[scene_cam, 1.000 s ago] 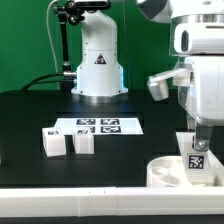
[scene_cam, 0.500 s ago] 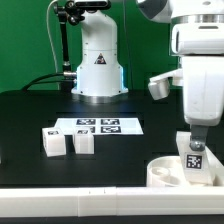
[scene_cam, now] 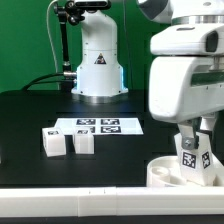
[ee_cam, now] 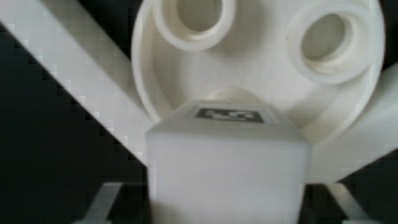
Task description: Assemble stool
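Since half a second ago the wrist has been swivelling: the arm's white housing is now facing another way, and the held leg is sitting skewed. The gripper is clamping narrowly on it over the seat, at the exterior view's right; contact is unclear. One seat and three legs are showing. The first loose leg and second loose leg are standing together on the worktop near the marker board.
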